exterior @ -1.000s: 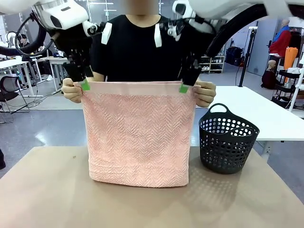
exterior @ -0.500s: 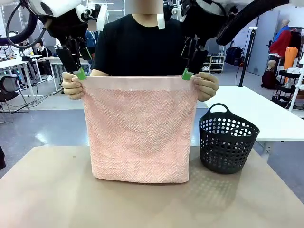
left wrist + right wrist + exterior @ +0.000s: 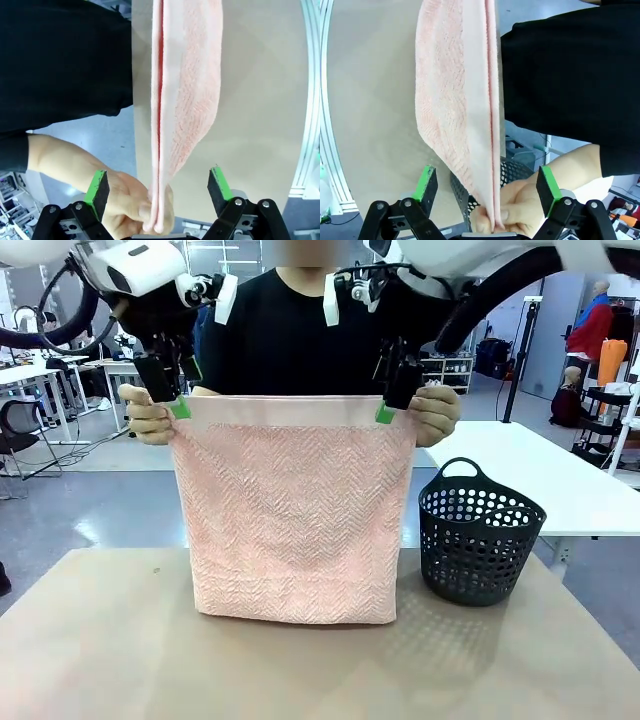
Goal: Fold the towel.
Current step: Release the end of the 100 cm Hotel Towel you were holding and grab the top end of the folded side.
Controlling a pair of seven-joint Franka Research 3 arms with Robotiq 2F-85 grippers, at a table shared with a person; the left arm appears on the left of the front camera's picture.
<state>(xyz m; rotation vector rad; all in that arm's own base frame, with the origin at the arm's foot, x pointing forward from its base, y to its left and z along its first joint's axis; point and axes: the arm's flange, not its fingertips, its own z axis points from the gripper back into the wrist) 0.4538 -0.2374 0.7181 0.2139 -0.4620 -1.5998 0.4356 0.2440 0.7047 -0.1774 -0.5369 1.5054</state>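
The brown table is the biggest thing here. The pink towel hangs over it, held up by its two top corners. Two layers meet at the top edge, so I think one fold is done. Its bottom edge is low, and I cannot tell if it touches the table. The black basket stands beside the towel, not touching it. The person's hands pinch the corners. The left gripper and the right gripper are wide open. Each has a corner between its pads but grips nothing. I think the towel needs folding smaller and laying down.
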